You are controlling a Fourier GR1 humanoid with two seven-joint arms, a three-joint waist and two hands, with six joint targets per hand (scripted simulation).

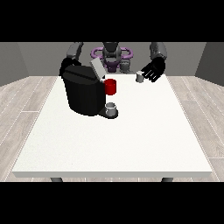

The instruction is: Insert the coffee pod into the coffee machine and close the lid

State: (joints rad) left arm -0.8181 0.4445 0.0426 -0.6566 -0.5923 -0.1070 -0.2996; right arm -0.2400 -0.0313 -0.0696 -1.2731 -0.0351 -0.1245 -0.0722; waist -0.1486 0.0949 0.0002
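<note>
The black coffee machine (pixel 84 92) stands on the table's far left part, its grey lid (pixel 97 68) tilted up and open. A small grey cup (pixel 111 107) sits on the machine's base at its front. The little grey coffee pod (pixel 139 78) stands on the table near the far edge. The hand at the view's right (pixel 152 70) is just right of the pod, fingers spread and open towards it; whether they touch is unclear. The hand at the view's left (pixel 65 68) is low behind the machine and mostly hidden.
A red pod holder juts from the machine, above the grey cup. The white table (pixel 131 144) stretches towards the camera. The robot's torso with purple rings (pixel 111 54) is behind the far edge.
</note>
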